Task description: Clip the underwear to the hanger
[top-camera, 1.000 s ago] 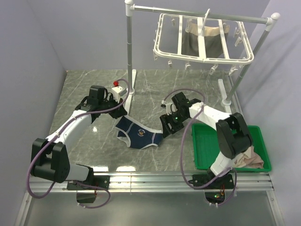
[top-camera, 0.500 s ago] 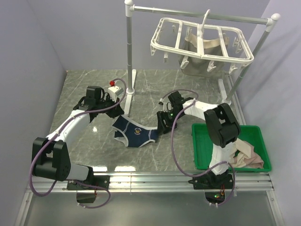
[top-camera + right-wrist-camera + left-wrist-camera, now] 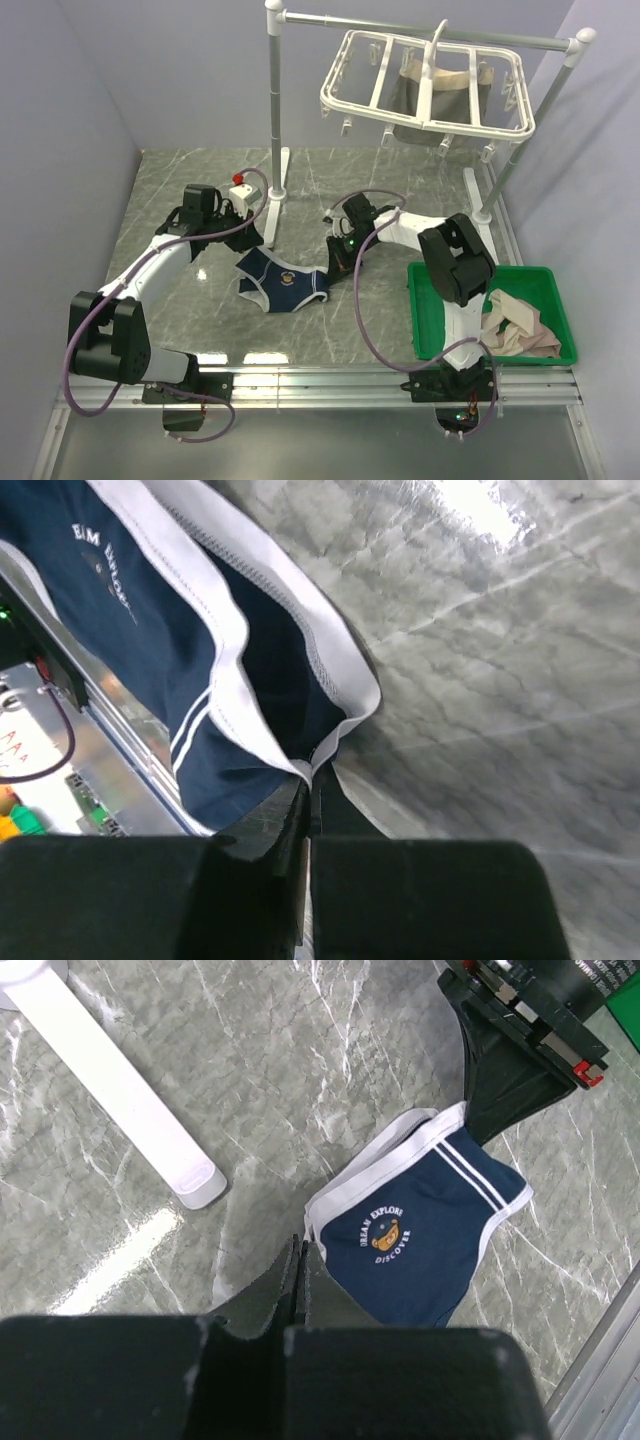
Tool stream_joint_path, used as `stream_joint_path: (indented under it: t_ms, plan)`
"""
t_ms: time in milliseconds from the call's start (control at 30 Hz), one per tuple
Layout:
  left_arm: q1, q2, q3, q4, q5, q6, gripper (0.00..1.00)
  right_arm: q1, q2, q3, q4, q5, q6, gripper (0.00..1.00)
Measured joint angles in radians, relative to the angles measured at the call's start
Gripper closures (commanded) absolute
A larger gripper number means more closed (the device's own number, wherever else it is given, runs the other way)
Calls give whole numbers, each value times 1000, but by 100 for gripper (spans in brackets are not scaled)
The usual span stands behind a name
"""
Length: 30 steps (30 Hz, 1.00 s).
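The navy underwear [image 3: 285, 283] hangs from my left gripper over the marble table between my two arms, emblem side up [image 3: 385, 1232]. My left gripper [image 3: 247, 243] is shut, its tips [image 3: 299, 1245] on the left corner of the white waistband. My right gripper [image 3: 333, 262] is shut on the waistband's other end; the white band [image 3: 255, 645] folds into its closed tips [image 3: 311, 775]. That gripper's dark fingers [image 3: 505, 1080] show in the left wrist view. The white hanger [image 3: 425, 80] hangs from the rail at the back right, far above both grippers.
The white pole stand [image 3: 274, 100] rises just behind the left gripper, its foot [image 3: 130, 1100] on the table. An olive-grey garment [image 3: 440, 95] hangs from the hanger. A green tray [image 3: 425, 320] with beige cloth [image 3: 515, 325] sits at the near right.
The right gripper moved left and shut on the waistband. The underwear slid a little left and bunched. The hanger swung slightly. The left gripper stayed shut.
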<state>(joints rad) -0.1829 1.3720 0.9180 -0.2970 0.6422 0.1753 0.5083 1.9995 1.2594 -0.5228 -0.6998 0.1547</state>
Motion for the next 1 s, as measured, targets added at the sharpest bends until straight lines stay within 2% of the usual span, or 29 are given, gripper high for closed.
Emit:
stream_joint_path:
  t_ms: [100, 200, 333, 500, 733, 900, 1000]
  plan:
    - [12, -4, -1, -3, 1, -2, 100, -3, -31, -7, -9, 10, -15, 100]
    - [46, -23, 0, -16, 8, -9, 99, -14, -156, -48, -30, 53, -48, 100]
    - [105, -80, 28, -52, 21, -23, 99, -20, -457, -107, -46, 121, -95, 100]
    - [110, -212, 61, -74, 80, -20, 99, -10, -718, -110, -63, 175, -185, 100]
    - [89, -333, 114, -228, 189, 52, 100, -1, -829, -119, -230, 211, -384, 100]
    - [12, -399, 120, -383, 237, 93, 100, -1, -927, -90, -406, 210, -504, 100]
    - [-43, -405, 117, -431, 260, 88, 100, 9, -986, -67, -453, 230, -555, 100]
